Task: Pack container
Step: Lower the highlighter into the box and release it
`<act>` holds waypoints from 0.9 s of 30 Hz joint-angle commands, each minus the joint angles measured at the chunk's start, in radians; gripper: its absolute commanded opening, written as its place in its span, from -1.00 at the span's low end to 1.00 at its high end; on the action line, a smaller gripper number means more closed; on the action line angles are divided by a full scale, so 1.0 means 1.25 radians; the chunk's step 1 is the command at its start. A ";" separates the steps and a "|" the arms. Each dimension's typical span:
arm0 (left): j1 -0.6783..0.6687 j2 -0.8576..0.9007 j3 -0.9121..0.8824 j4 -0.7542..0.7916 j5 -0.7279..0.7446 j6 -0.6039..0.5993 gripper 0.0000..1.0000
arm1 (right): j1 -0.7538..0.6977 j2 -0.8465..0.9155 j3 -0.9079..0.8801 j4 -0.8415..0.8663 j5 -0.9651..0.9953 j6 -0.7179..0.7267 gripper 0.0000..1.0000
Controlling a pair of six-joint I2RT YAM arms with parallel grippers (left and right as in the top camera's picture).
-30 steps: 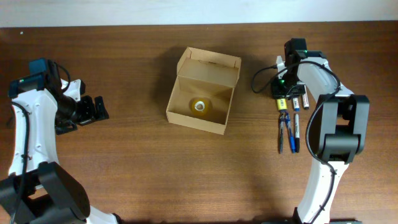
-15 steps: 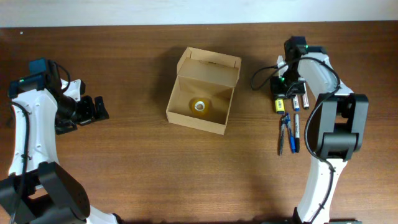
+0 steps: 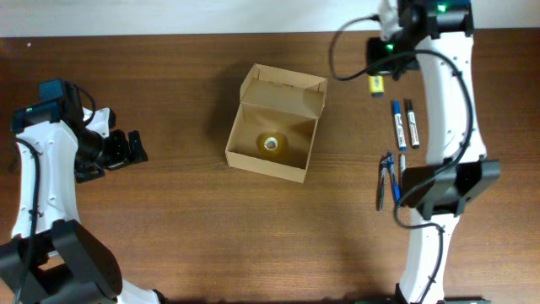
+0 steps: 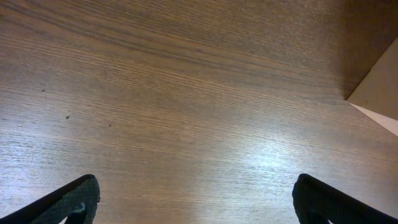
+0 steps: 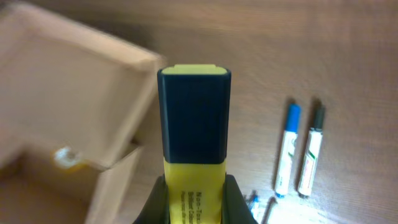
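Wooden worktop [image 3: 186, 236] tells you it's early — container [image 3: 274, 127] holds 1 roll [image 3: 271, 143], right hand [image 3: 380, 74] clenches a yellow highlighter [image 3: 377, 84] aloft, left hand [image 3: 128, 148] gapes empty — blue marker [image 3: 396, 114] and others wait.

White arm links [image 3: 451, 93], black joints [image 3: 447, 187], looping black cables [image 3: 332, 52], green lights [image 3: 439, 8]

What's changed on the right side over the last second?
The right gripper closed on the yellow highlighter and lifted it off the table toward the far edge, leaving the blue marker and the dark-capped marker lying there. The left gripper stayed open and parked. The container, with a small roll inside, has not moved.
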 commanded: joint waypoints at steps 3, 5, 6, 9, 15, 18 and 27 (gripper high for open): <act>0.003 -0.015 -0.005 0.000 0.012 0.016 1.00 | 0.144 -0.013 0.111 -0.041 -0.017 -0.107 -0.93; 0.003 -0.015 -0.005 0.000 0.012 0.016 0.99 | 0.193 -0.012 0.108 -0.048 -0.016 -0.166 -0.92; 0.003 -0.015 -0.005 0.000 0.012 0.016 0.99 | 0.219 -0.011 0.097 -0.048 -0.016 -0.196 -0.92; 0.003 -0.015 -0.005 0.000 0.012 0.016 0.99 | 0.272 -0.011 0.046 -0.030 -0.016 -0.270 -0.92; 0.003 -0.015 -0.005 0.000 0.012 0.016 1.00 | 0.333 -0.011 -0.113 0.039 -0.017 -0.377 -0.92; 0.003 -0.015 -0.005 0.000 0.012 0.016 0.99 | 0.350 -0.011 -0.210 0.087 -0.020 -0.404 -0.92; 0.003 -0.015 -0.005 0.000 0.012 0.016 0.99 | 0.381 -0.011 -0.422 0.200 -0.021 -0.420 -0.92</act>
